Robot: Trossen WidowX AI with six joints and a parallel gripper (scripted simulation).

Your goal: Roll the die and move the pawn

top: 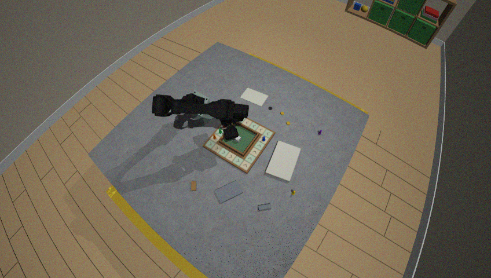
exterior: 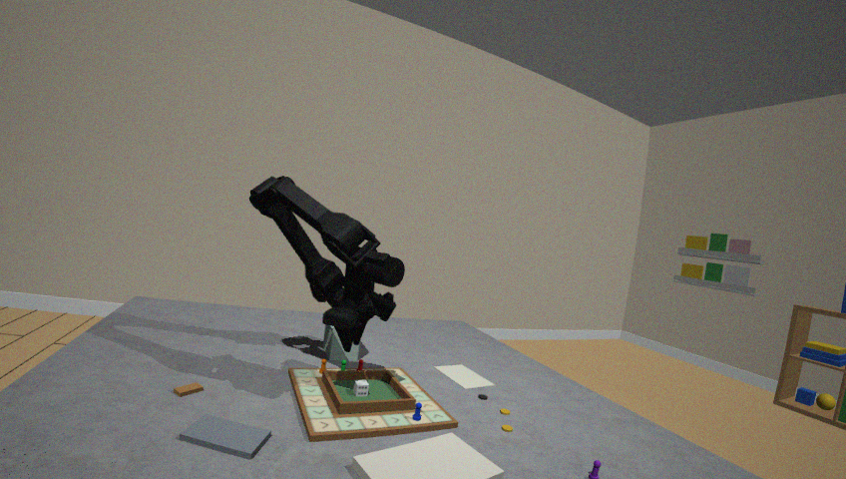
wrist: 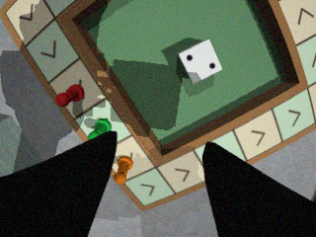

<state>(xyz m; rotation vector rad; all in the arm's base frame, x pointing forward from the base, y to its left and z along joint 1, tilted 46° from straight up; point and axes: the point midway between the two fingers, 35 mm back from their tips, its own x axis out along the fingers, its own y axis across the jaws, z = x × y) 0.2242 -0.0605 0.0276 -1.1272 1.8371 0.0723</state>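
Observation:
The white die [top: 238, 138] [exterior: 361, 388] [wrist: 199, 60] lies in the green-floored tray [exterior: 375, 407] [wrist: 227, 118]; its top face shows two pips in the wrist view. The orange pawn [top: 214, 136] [exterior: 323, 365] [wrist: 123, 169] stands on the board's cream square beside the mint corner square. The green pawn [top: 220, 131] [exterior: 343, 365] [wrist: 101, 128] is one square behind it, partly overlapped by the left fingertip in the wrist view. My gripper [exterior: 353, 348] [wrist: 161, 145] is partly open and empty, above the board's pawn side. The orange pawn appears nearer the left finger.
The red pawn [exterior: 360, 365] [wrist: 70, 95] stands behind the green one. The blue pawn [top: 263, 138] [exterior: 417, 411] is on the board's far side. The tray's raised wooden walls border the track. A white box [top: 283, 160], grey slab [top: 228, 191] and orange block [top: 193, 185] lie around the board.

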